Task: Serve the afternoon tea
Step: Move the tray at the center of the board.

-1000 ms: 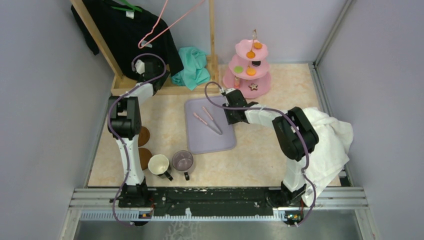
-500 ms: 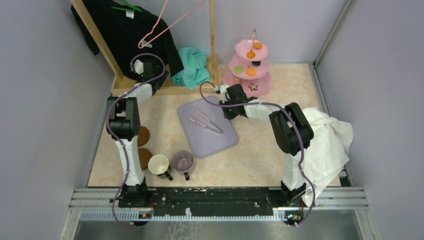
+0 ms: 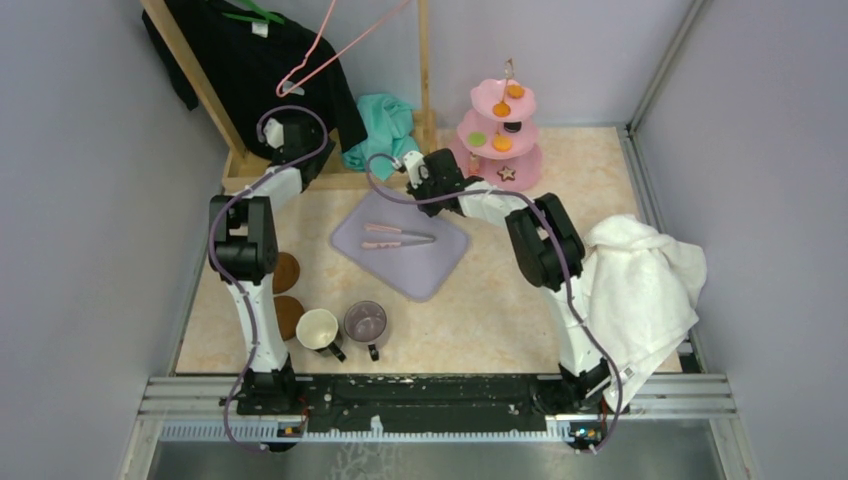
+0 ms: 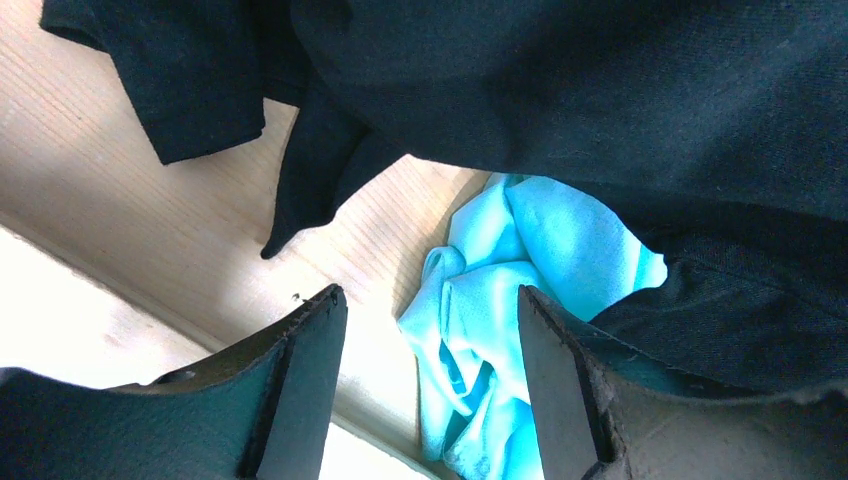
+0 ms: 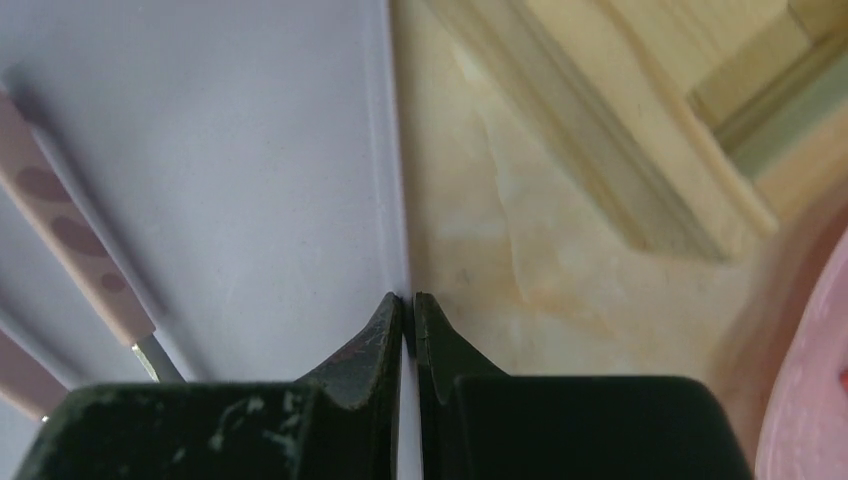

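The pink three-tier stand [image 3: 497,152] stands at the back with orange, green and black sweets and a star cookie [image 3: 507,173] on its tiers. The cream mug [image 3: 317,327] and the greyish-purple mug [image 3: 365,322] stand at the front left, beside two brown coasters [image 3: 287,272]. My right gripper [image 3: 418,178] is shut on the far edge of a lavender tray [image 3: 405,265], which shows in the right wrist view [image 5: 200,150] pinched at my gripper [image 5: 409,300]. My left gripper [image 3: 300,150] is open and empty by the black garment; it shows in the left wrist view [image 4: 430,330].
Two pink-handled utensils [image 3: 395,237] lie on the tray. A wooden clothes rack base [image 3: 300,175] carries a black garment [image 4: 600,100] with a teal cloth [image 3: 385,135] beside it. A white towel [image 3: 640,290] drapes over the right arm's side. Walls close in left, right and back.
My right gripper has moved left and back with the tray's edge in it. The tray has turned and slid left, and the utensils turned with it. The left arm has barely moved.
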`<control>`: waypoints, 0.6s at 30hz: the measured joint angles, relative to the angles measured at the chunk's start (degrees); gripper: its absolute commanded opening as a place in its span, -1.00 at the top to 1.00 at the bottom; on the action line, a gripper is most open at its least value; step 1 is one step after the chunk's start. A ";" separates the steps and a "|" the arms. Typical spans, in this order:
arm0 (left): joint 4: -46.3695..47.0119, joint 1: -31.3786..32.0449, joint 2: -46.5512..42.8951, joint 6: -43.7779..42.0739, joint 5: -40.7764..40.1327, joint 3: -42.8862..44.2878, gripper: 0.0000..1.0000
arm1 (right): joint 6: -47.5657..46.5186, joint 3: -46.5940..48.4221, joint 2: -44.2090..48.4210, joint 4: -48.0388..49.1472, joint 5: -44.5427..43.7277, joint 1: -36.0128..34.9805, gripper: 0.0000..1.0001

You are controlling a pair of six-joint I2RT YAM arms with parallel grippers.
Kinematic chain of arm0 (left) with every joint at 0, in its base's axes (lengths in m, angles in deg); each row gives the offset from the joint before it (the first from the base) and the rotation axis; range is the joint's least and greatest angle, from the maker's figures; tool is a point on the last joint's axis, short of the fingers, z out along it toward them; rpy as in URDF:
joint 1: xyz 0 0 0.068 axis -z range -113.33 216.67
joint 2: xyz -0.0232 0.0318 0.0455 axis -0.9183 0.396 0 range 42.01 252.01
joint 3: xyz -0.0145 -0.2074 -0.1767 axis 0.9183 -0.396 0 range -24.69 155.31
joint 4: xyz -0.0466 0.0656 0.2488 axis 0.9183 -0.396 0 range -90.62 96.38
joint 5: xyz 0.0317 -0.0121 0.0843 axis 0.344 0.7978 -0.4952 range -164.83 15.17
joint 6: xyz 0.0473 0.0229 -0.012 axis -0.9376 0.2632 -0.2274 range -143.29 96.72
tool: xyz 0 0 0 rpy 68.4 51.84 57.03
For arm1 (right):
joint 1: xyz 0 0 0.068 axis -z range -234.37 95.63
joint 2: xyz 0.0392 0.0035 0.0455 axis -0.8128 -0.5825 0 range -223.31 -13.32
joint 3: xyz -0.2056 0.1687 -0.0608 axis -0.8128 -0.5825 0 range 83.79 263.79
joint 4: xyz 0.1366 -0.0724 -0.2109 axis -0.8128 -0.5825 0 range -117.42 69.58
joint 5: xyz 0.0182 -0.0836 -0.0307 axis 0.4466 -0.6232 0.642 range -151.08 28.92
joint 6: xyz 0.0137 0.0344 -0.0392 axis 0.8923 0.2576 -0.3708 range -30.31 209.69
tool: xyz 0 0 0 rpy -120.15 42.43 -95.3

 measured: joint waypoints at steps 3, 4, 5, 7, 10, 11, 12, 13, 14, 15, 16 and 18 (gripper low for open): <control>0.07 -0.13 -0.11 0.04 0.02 -0.22 -0.39 | -1.57 6.38 -4.24 -0.46 0.22 -1.14 0.99; 0.09 -0.22 -0.11 0.07 0.02 -0.37 -0.39 | -2.01 8.20 -5.44 -0.74 0.28 -1.44 0.94; 0.15 -0.31 -0.13 0.17 0.02 -0.57 -0.38 | -2.38 9.73 -6.45 -1.05 0.35 -1.73 0.89; 0.20 -0.50 -0.13 0.26 0.02 -0.94 -0.38 | -2.82 12.74 -8.26 -1.36 0.42 -2.19 0.77; 0.22 -0.87 -0.15 0.39 0.02 -1.25 -0.39 | -2.80 14.23 -9.18 -1.31 -0.76 -2.80 0.62; 0.22 -0.98 -0.15 0.46 0.02 -1.25 -0.38 | -2.80 14.23 -9.16 -1.27 -1.60 -3.06 0.59; 0.24 -1.03 -0.15 0.50 0.02 -1.25 -0.39 | -2.80 14.23 -9.16 -1.05 -2.49 -3.21 0.56; 0.24 -1.14 -0.15 0.55 0.02 -1.25 -0.39 | -2.75 14.21 -9.16 -0.85 -3.21 -3.43 0.54; 0.31 -1.22 -0.15 0.66 0.02 -1.25 -0.39 | -2.80 14.08 -9.11 -0.50 -4.24 -3.67 0.51; 0.33 -1.25 -0.15 0.70 0.02 -1.25 -0.39 | -2.82 13.75 -8.96 0.09 -5.29 -3.89 0.50; 0.39 -1.22 -0.15 0.76 0.02 -1.25 -0.39 | -2.82 13.14 -8.55 0.66 -6.36 -4.04 0.50; 0.44 -1.27 -0.15 1.14 0.04 -1.25 -0.39 | -2.86 11.28 -6.99 1.09 -8.52 -4.33 0.49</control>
